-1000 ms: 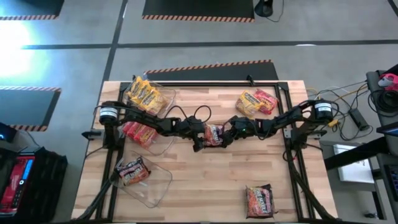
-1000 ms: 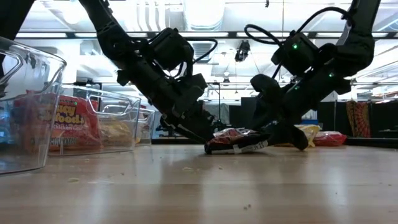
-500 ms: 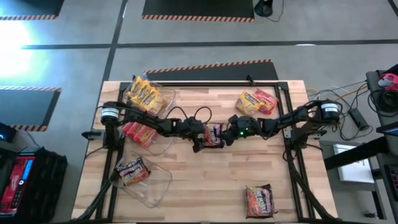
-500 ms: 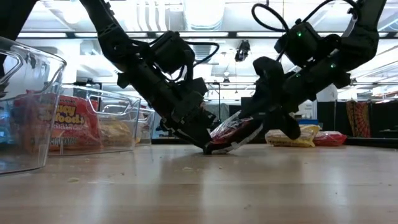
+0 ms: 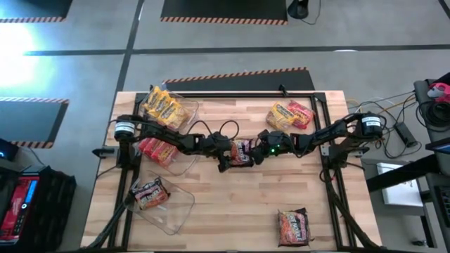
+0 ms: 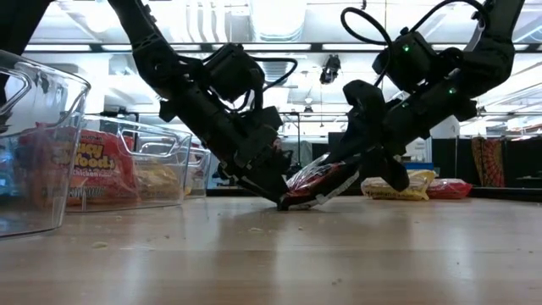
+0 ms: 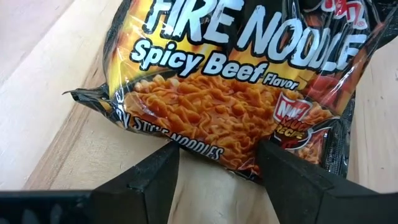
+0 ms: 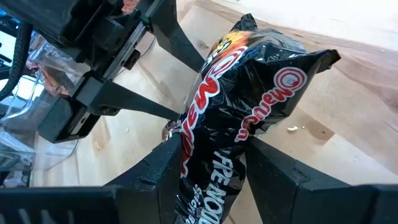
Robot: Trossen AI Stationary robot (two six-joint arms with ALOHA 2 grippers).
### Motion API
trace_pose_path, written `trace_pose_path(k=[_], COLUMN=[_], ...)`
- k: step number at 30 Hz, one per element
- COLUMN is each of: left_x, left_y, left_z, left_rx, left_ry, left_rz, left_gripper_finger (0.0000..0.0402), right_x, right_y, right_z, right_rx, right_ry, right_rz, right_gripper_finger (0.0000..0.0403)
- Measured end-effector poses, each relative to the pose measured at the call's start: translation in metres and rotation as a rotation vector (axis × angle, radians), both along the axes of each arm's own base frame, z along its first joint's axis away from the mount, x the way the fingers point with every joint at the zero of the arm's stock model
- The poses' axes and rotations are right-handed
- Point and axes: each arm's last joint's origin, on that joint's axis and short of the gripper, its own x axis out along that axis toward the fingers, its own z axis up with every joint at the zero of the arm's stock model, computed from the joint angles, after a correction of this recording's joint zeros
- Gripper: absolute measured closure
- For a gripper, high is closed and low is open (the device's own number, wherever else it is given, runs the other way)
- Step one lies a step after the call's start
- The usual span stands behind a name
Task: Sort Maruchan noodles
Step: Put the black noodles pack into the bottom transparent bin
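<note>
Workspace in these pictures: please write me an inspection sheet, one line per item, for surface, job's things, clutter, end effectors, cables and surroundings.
Surface: wooden table, a few crumbs.
Job's things: black Fire Noodle packet mid-table, one edge raised off the wood; yellow packet and red packet at the far right; one orange-and-black packet near right; more packets inside three clear bins on the left.
Clutter: nothing seen.
End effectors: right end effector has the black packet between its fingers, lifting that side; left end effector open, at the packet's other edge.
Cables: black loops on the arms; more wires off the table's right.
Surroundings: grey floor with striped mats.
</note>
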Motion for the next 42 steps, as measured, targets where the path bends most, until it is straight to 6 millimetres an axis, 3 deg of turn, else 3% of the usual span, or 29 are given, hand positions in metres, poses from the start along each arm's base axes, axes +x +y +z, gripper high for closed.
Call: trace_pose_path(k=[13,22,26,42], left_x=[-0.003,-0.008,-0.018,-0.036], left_y=[0.000,0.000,-0.002,-0.004], left_z=[0.022,0.060,0.070,0.118], left_rx=[0.008,0.017,0.015,0.088], left_ry=[-0.046,-0.140,-0.090,-0.186], left_rz=[0.008,-0.006,-0.034,-0.085], left_gripper_finger=[0.0200,0.0200,0.0200,0.0200], right_x=[-0.001,-0.001,-0.001,0.008], right_y=[0.000,-0.001,-0.001,-0.001], right_z=[-0.001,-0.001,-0.001,0.011], right_rx=[-0.041,-0.088,-0.113,-0.469], right_ry=[0.007,0.014,0.014,0.048], right_rz=[0.027,0.040,0.057,0.340], right_gripper_finger=[0.0275,0.0276,0.0277,0.0301])
